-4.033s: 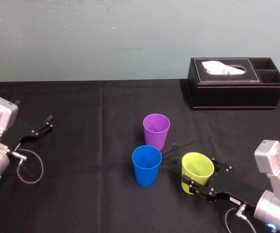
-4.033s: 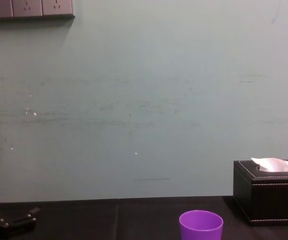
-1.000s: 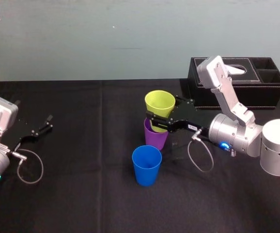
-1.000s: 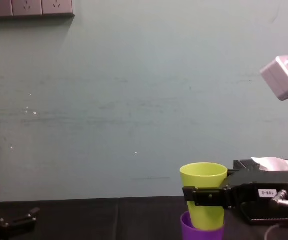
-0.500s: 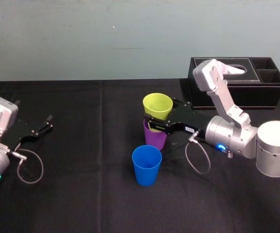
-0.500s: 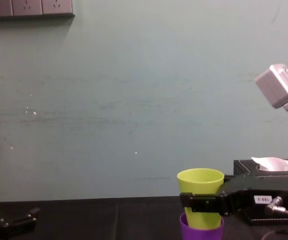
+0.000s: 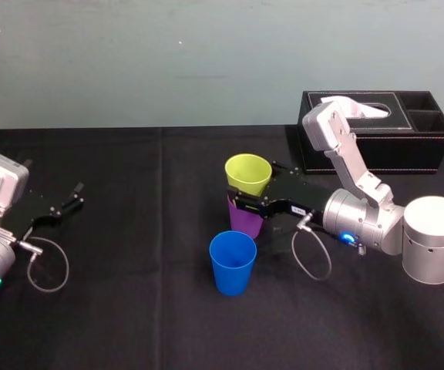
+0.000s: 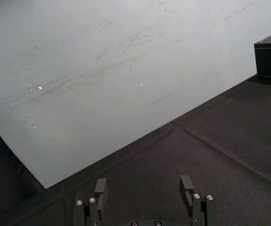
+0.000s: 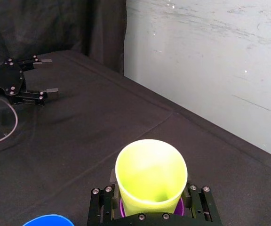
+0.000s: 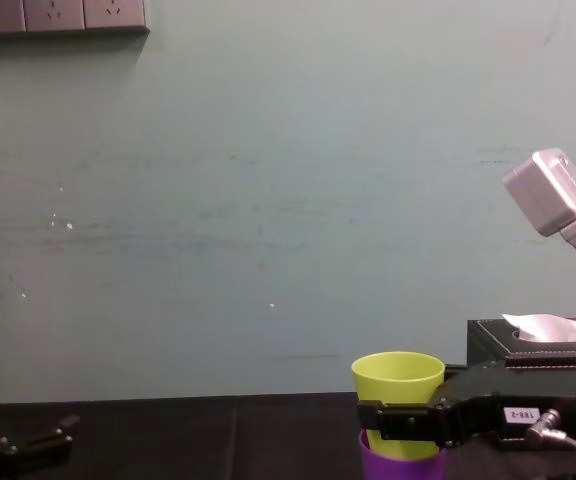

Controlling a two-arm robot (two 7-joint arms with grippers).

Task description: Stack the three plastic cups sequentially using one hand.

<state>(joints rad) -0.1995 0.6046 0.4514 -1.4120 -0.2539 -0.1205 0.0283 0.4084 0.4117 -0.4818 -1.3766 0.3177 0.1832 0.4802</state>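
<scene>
**A:** What is the right tool [image 7: 245, 199] holding, and why that way?

**B:** Its two slim fingers are closed on the sides of the yellow-green cup [image 7: 248, 171], a little below the rim, so the cup is upright with its mouth up. The cup's base sits inside the mouth of the purple cup [image 7: 243, 221], which stands directly beneath the tool. A side grip leaves the base free to slide down. Much of the yellow-green wall shows above the purple rim, so it looks only partly nested.

**A:** Where is the third cup?

**B:** The blue cup [image 7: 233, 262] stands alone on the black surface [image 7: 129, 254]. It is nearer the robot than the tool and slightly to the tool's left, mouth up.

**A:** How much room is there to move?

**B:** Above the tool and to its left the space is open. To the tool's right, behind its arm, sits a black tissue box [image 7: 376, 142], near but not touching. The blue cup's rim is probably the closest thing to mind on any pull-back. The left tool [image 7: 74, 196] rests far to the left, fingers spread wide, holding nothing.
</scene>
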